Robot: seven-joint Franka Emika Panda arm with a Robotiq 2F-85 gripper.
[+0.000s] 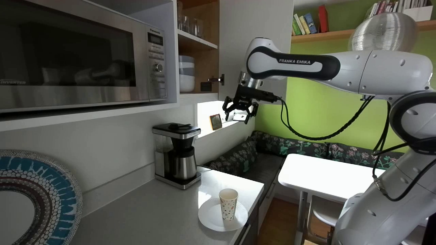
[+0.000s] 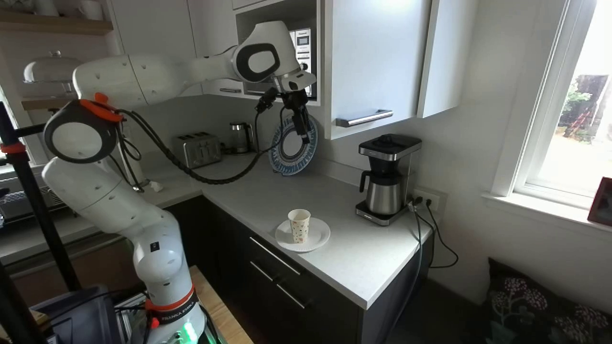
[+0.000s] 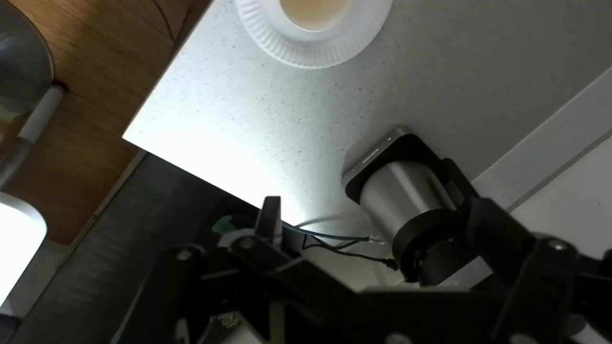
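Pale worktop (image 1: 129, 211) carries an upright coffee maker (image 1: 180, 153) and, apart from it, a cup (image 1: 228, 204) on a plate (image 1: 205, 216), all below the spread pincer (image 1: 237, 119).

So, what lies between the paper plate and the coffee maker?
Only a bare stretch of speckled countertop lies between the paper plate and the coffee maker; the wrist view shows it, and both exterior views agree.

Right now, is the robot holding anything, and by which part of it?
Nothing is held: the gripper is open and empty. The cup stands on the plate, untouched.
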